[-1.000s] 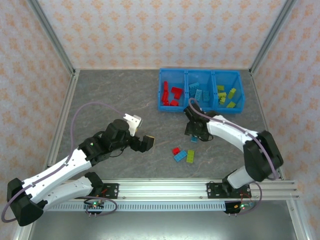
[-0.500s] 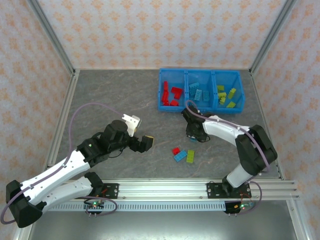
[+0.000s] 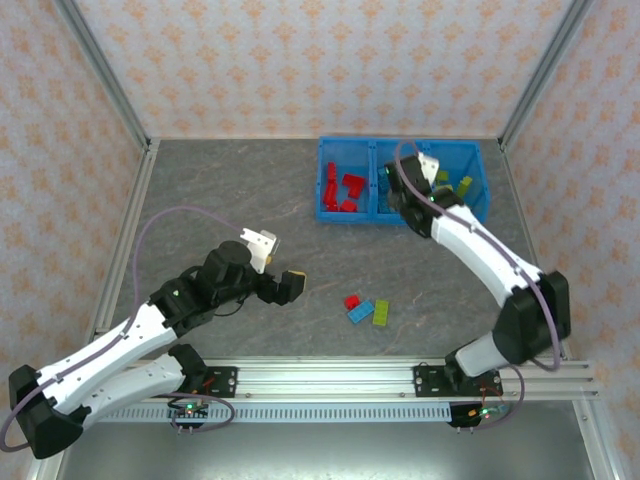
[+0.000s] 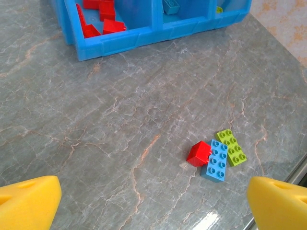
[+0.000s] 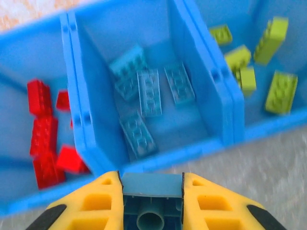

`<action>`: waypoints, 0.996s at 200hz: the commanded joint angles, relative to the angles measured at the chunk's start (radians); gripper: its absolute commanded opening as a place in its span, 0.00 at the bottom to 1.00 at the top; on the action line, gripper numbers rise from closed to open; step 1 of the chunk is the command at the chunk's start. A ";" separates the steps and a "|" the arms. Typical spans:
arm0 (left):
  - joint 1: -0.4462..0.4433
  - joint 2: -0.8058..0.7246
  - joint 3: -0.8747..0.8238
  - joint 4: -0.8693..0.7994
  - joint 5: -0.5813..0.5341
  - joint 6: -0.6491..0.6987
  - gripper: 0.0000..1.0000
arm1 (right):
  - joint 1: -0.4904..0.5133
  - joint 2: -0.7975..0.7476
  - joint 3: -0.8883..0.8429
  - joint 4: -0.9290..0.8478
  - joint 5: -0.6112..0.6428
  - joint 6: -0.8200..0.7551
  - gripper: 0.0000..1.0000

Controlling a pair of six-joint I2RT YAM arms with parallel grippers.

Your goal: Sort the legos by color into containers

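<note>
My right gripper [image 5: 152, 178] is shut on a light blue lego [image 5: 152, 186], held just in front of the middle container [image 5: 144, 57] of the long blue bin [image 3: 400, 213]. That container holds several light blue legos [image 5: 148, 93]. Red legos [image 5: 44, 139] lie in the left one and yellow-green legos [image 5: 261, 62] in the right one. On the table a red lego [image 4: 198, 153], a light blue lego [image 4: 217, 160] and a yellow-green lego [image 4: 231, 147] lie together. My left gripper [image 3: 291, 285] hangs open to their left, its yellow fingertips [image 4: 29, 206] wide apart with nothing between them.
The grey stone-patterned table [image 3: 240, 200] is bounded by metal frame posts [image 3: 100, 80] and patterned walls. The bin stands at the back right. The three loose legos [image 3: 366, 309] lie between the two arms near the front rail [image 3: 400, 372].
My right gripper shut on a light blue lego on the table and carried it up and back to the bin's middle container. My left arm has hardly moved.
</note>
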 commanded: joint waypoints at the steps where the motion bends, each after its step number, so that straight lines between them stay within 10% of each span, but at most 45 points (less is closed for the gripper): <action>1: -0.007 -0.024 -0.021 -0.022 -0.050 -0.027 1.00 | -0.039 0.165 0.139 0.028 0.047 -0.109 0.23; 65: -0.009 -0.052 -0.026 -0.058 -0.079 -0.047 1.00 | -0.159 0.533 0.525 0.018 0.005 -0.179 0.31; 95: -0.008 -0.036 -0.027 -0.049 -0.064 -0.055 1.00 | -0.183 0.556 0.620 -0.058 0.013 -0.199 0.56; 199: -0.087 0.280 0.096 0.068 -0.004 -0.110 0.97 | -0.165 -0.202 -0.134 0.120 -0.610 0.045 0.79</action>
